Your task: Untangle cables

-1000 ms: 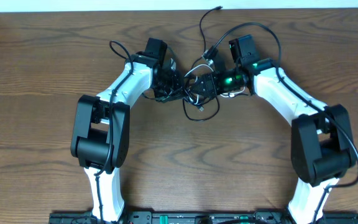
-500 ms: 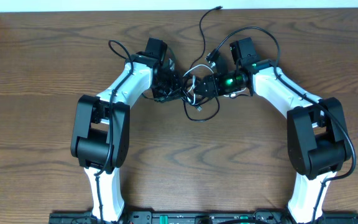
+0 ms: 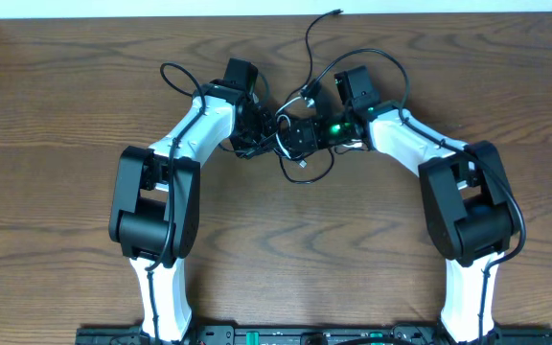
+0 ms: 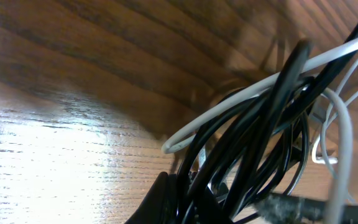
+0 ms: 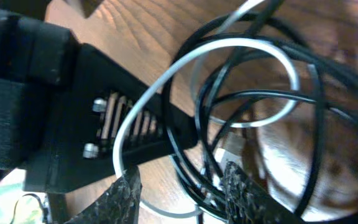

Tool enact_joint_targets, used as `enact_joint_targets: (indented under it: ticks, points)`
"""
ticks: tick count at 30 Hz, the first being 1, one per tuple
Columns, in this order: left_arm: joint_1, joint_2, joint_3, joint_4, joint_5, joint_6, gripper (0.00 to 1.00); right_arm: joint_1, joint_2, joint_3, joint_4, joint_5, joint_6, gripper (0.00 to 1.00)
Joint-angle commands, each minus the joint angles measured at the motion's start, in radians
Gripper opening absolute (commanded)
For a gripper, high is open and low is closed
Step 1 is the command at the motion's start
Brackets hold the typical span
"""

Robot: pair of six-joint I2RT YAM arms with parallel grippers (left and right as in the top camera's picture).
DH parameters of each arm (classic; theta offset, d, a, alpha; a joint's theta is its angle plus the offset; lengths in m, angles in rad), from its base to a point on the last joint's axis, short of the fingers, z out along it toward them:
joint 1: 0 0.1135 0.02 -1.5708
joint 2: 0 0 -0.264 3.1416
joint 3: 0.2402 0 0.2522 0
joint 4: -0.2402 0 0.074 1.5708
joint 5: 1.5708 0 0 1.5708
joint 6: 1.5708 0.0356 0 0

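On tabletop (image 3: 65, 144) — two tangled cables (image 4: 253, 149)

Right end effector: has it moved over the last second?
Yes. The right end effector slid left along the table, closing on the stationary left end effector.

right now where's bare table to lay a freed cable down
Bare: table between both arms, below the tangle; also outside the left arm and outside the right arm. Crowded: top centre, where left gripper, right gripper, black cable and white cable bunch.
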Motion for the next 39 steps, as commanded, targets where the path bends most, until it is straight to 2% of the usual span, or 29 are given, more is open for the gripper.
enact_joint_targets:
  ticks: [1,8,11,16,28,31,32,35,39]
  points:
    - [0.004,0.011,-0.010,-0.003,-0.023,-0.016,0.08,-0.005,0.003,0.003,0.003,-0.067,0.025,0.38]
    - [0.004,0.011,-0.010,-0.002,-0.023,-0.016,0.08,-0.069,0.003,0.003,0.029,-0.260,-0.021,0.41]
    - [0.004,0.011,-0.010,-0.003,-0.023,-0.016,0.08,-0.072,0.003,0.003,0.024,-0.267,-0.050,0.42]
    - [0.004,0.011,-0.010,-0.007,-0.019,-0.016,0.08,-0.063,0.012,0.003,0.005,-0.298,-0.177,0.45]
    - [0.032,0.011,-0.010,-0.006,0.162,0.019,0.08,-0.037,0.122,0.003,0.116,-0.421,-0.249,0.46]
    - [0.039,0.011,-0.010,-0.006,0.165,0.019,0.08,-0.036,0.122,0.003,0.133,-0.497,-0.262,0.43]
    - [0.044,0.011,-0.010,-0.006,0.164,0.019,0.08,-0.036,0.122,0.003,0.146,-0.558,-0.283,0.37]
    - [0.046,0.011,-0.010,-0.005,0.164,0.019,0.08,-0.036,0.122,0.003,0.146,-0.614,-0.306,0.32]
    - [0.046,0.011,-0.010,-0.005,0.161,0.019,0.08,-0.036,0.122,0.003,0.172,-0.695,-0.305,0.15]
